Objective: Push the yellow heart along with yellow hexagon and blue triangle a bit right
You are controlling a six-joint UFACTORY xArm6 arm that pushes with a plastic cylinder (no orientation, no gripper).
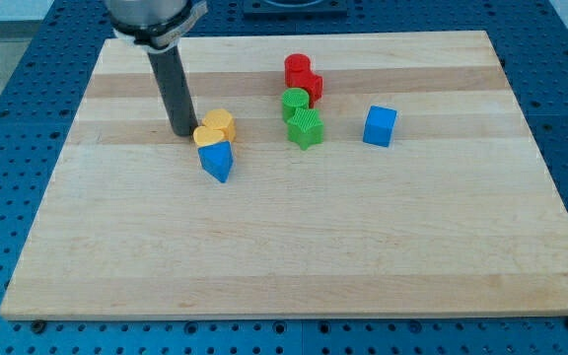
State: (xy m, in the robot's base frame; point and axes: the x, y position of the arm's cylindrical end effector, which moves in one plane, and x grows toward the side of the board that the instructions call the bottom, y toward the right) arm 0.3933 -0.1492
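The arm carries no jaws at all, so nothing is clenched, released or grasped; its only working end is the dark rod, and my tip (183,132) sits on the wooden board (294,256) just at the nine o'clock side of the yellow cluster, touching or very nearly touching it; contact cannot be confirmed. That placement appears deliberate: a push toward three o'clock from there would carry the group as one. The yellow heart (220,124) and yellow hexagon (207,136) lie pressed together, which of the two is which being hard to make out, and the blue triangle (218,161) sits against them at their six o'clock. The triangle lies below the tip's line, so in my judgement it may slip off the group and be left behind. Farther toward three o'clock, well apart, stand a green block (295,101) with a green star (307,128) at its five o'clock, two red blocks (303,77) at their twelve o'clock, and a blue cube (381,125) beyond them. The push looks barely begun.
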